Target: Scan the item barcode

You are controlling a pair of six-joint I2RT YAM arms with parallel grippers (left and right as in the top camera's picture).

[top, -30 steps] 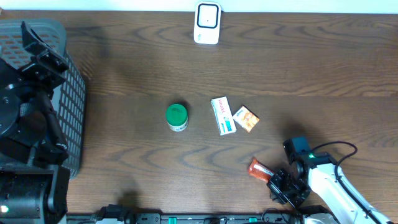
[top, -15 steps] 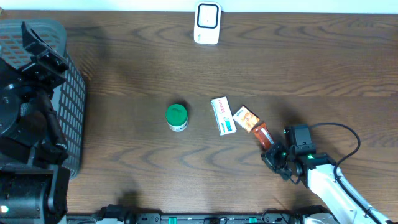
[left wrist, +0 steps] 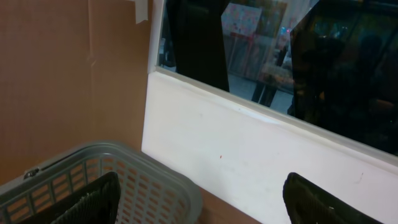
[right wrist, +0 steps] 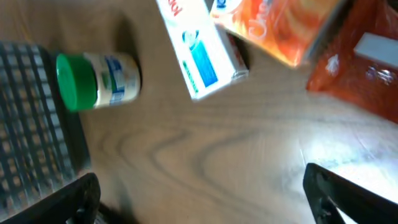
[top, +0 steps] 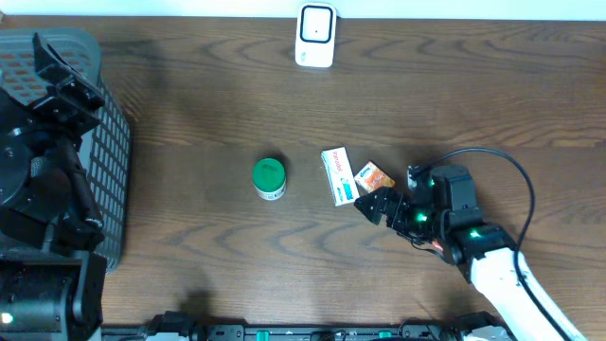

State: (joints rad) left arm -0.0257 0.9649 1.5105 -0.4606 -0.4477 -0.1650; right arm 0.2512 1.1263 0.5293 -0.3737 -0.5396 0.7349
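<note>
right gripper [right wrist: 202,196]: fingers spread wide, holding nothing, low over the table [top: 189,95].
left gripper [left wrist: 199,202]: spread wide too, empty, up by the basket [top: 109,142].
item: i think it is the red packet [right wrist: 357,59], lying right against the orange box [right wrist: 280,28].
scanner [top: 315,36]: far off at the back edge.
risk one: things sit close, so the fingers could grab the orange box instead.
risk two: the soft packet could slip or crumple and hide its barcode.
risk three: a bump could shove the white and blue box [right wrist: 199,53].
</note>
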